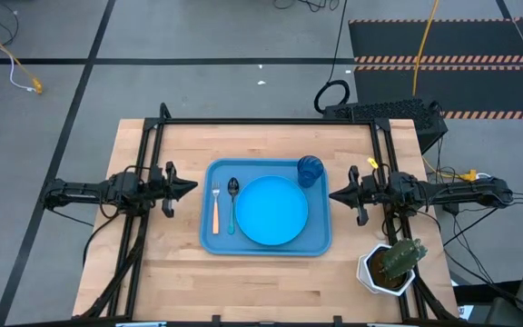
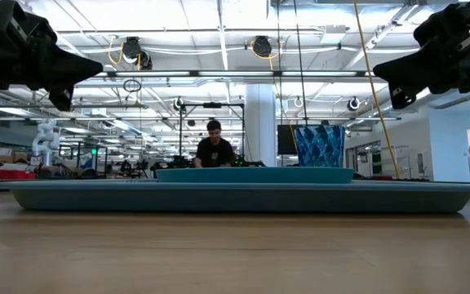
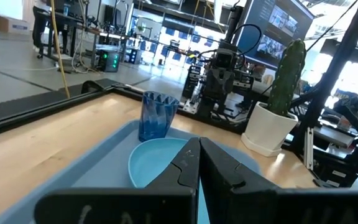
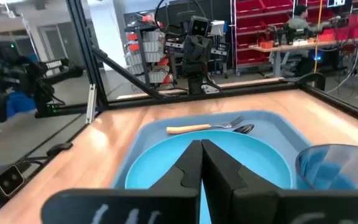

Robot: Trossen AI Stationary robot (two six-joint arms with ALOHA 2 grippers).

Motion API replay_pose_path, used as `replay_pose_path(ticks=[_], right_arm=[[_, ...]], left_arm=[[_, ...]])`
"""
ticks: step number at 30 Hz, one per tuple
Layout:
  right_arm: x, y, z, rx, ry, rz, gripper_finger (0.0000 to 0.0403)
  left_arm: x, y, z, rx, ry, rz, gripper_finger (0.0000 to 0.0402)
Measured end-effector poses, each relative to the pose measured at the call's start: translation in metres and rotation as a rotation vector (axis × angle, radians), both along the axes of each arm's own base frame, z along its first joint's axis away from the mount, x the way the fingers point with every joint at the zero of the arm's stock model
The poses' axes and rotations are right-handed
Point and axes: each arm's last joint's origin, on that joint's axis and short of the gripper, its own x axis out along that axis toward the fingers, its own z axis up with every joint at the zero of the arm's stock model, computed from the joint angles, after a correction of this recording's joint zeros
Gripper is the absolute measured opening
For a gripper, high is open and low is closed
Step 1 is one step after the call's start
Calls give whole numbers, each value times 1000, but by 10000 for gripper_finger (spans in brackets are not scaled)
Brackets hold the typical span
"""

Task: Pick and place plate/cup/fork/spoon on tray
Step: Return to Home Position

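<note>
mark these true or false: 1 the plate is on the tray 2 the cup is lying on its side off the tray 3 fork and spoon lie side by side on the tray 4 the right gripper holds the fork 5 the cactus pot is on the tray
1. The plate lies on the tray: true.
2. The cup lies on its side off the tray: false. It stands upright in a tray corner, next to the plate.
3. The fork and the spoon lie side by side on the tray: true, on the plate's side toward the left gripper.
4. The right gripper holds the fork: false. It is shut and empty, beside the tray.
5. The cactus pot is on the tray: false. It stands on the table, near the right arm.
</note>
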Motion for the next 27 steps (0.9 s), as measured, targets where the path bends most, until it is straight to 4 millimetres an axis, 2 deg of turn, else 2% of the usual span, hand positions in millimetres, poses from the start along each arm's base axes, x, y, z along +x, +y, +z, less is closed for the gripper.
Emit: replay_pose_path(ticks=[3, 7, 16, 27], right_arm=[[0, 0, 0, -10, -1, 0, 0], [0, 0, 0, -49, -3, 0, 0], [0, 0, 0, -51, -3, 0, 0], [0, 0, 0, -95, -5, 1, 0]], left_arm=[[0, 0, 0, 43, 5, 2, 8], [0, 0, 0, 203, 24, 12, 8], [0, 0, 1, 423, 46, 19, 8], [0, 0, 1, 453, 50, 21, 8]])
